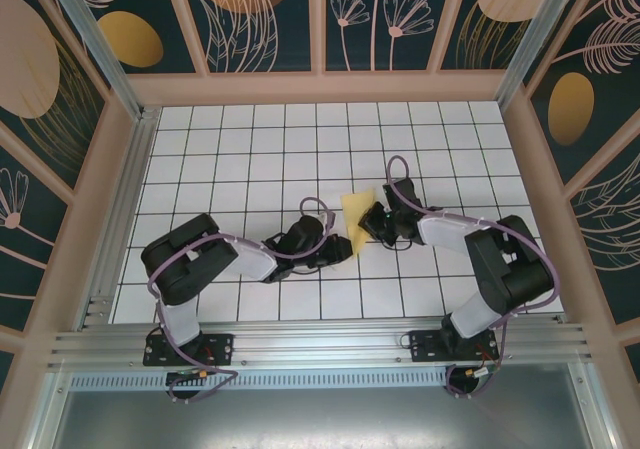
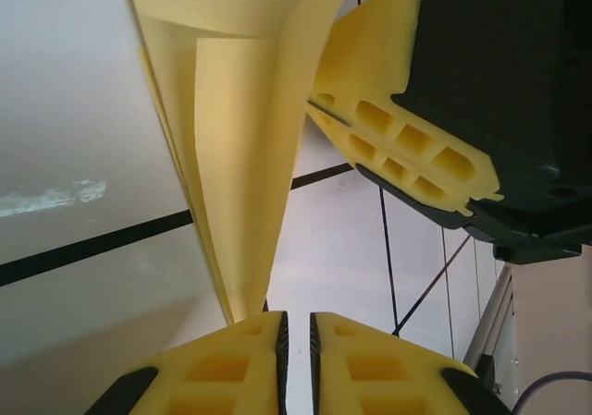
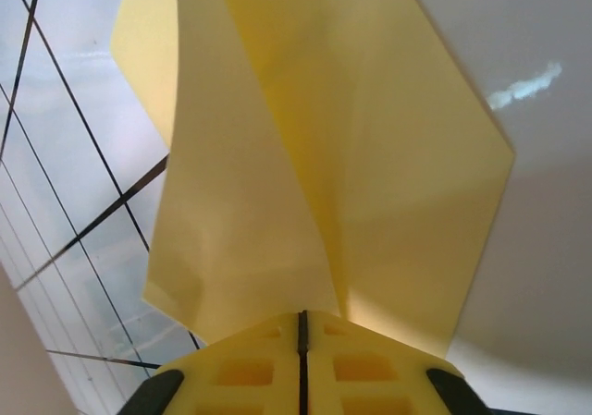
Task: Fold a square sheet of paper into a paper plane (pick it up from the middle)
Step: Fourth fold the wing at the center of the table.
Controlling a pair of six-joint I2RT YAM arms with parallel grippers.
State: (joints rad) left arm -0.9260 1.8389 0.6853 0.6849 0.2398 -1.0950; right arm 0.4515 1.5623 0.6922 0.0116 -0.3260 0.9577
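Folded yellow paper (image 3: 305,156) lying between the claws on mid-table; right claw (image 3: 301,321) pinching its folded edge tight, left claw (image 2: 297,318) standing a crack apart, hold doubtful. Light, floppy, creasing easily; the folded edge is looking the safest hold.

Paper (image 1: 355,209) btwn L pincer (image 1: 344,248), R pincer (image 1: 369,223)

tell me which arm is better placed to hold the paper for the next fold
Right, probably. The right gripper is shut on the square sheet of paper; the left gripper has its jaws slightly apart, with the paper's edge beside them rather than between.
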